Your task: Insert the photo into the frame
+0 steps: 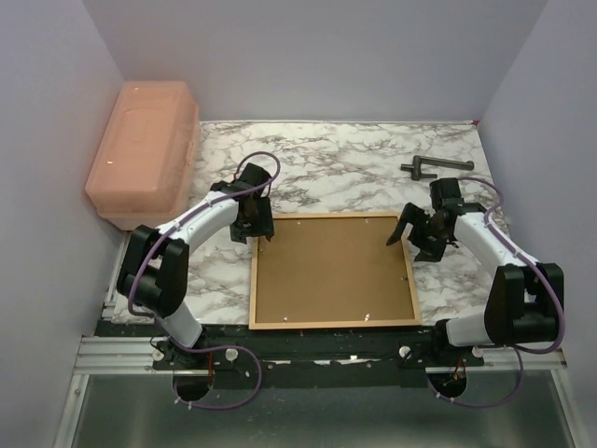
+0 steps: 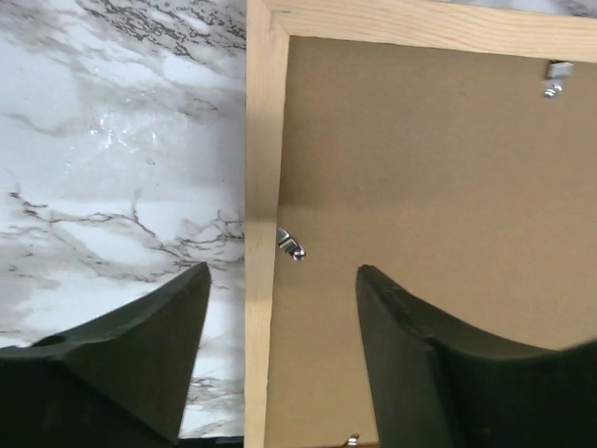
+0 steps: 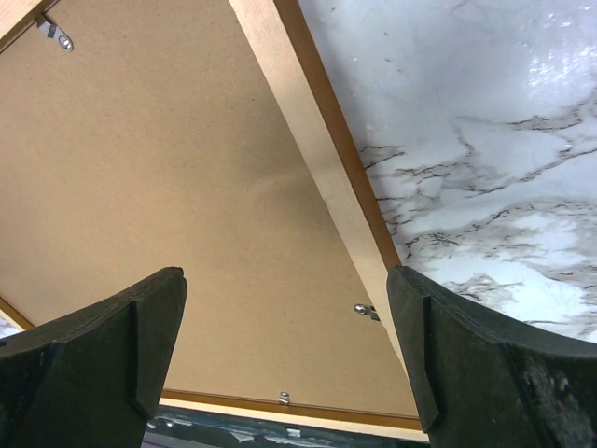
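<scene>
The frame [image 1: 333, 324] lies flat on the table [image 1: 354, 149], backing board [image 1: 331, 271] up. It looks light, stiff and thin: hold the wood edge. The left gripper [image 2: 280, 271] at its 10 o'clock corner and the right gripper [image 3: 284, 275] at 2 o'clock both have jaws apart. No photo shows.

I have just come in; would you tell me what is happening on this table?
Two robot arms are working over a wooden frame that lies back-up on the marble table, with a brown backing board filling it. The left pincer hangs open over the frame's left rail, and the right pincer hangs open over its right rail. Neither holds anything. No photo is in view.
</scene>
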